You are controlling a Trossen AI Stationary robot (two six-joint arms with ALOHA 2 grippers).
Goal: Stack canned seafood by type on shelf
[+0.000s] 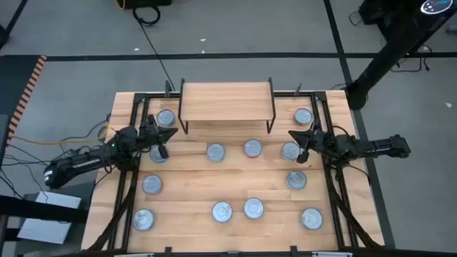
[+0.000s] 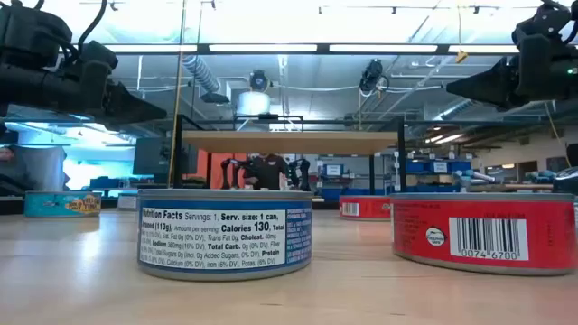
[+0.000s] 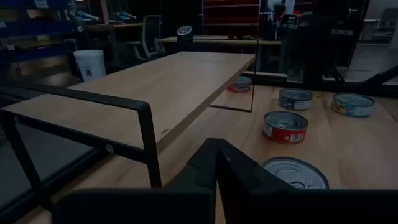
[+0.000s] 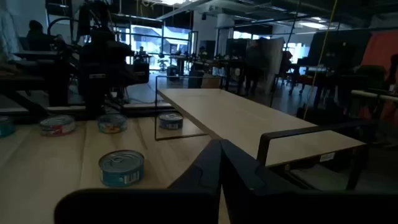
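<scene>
high view first — the shelf [image 1: 227, 100] sits at the far middle of the table [image 1: 186, 187], a pale wood board on thin black legs, its top bare. round tins with shiny silver pull-tab lids are scattered over the table: one by the shelf's left end [image 1: 166, 118], one by its right end [image 1: 303, 116], a pair just in front of the shelf [image 1: 216, 151] [image 1: 252, 148], another pair nearer the front edge [image 1: 222, 211] [image 1: 253, 208], and more down each side [image 1: 151, 185] [image 1: 143, 220] [image 1: 296, 180] [image 1: 311, 218].

low view brings the labels up close: a dark blue tin [image 2: 225, 231] with a white nutrition panel stands front and centre, a red tin [image 2: 483, 232] with a barcode is just to its right, a teal one [image 2: 61, 204] sits farther back on the left, and another red one [image 2: 365, 208] lies back under the shelf's line.

now the arms. the left gripper [image 1: 168, 133] hangs off the shelf's left front corner, over the table beside a tin [image 1: 158, 153] that its arm partly covers — jaws closed, nothing held. the left wrist view shows its two dark fingers [image 3: 239, 169] pressed together, with a silver lid [image 3: 295, 173] just beyond them and a red tin [image 3: 285, 126] past that.

the right gripper [image 1: 294, 136] mirrors it off the shelf's right front corner, next to a tin [image 1: 289, 151] — jaws closed as well, empty. in the right wrist view the fingers [image 4: 245, 168] meet at a point, with a teal tin [image 4: 121, 167] near them on the table.
</scene>
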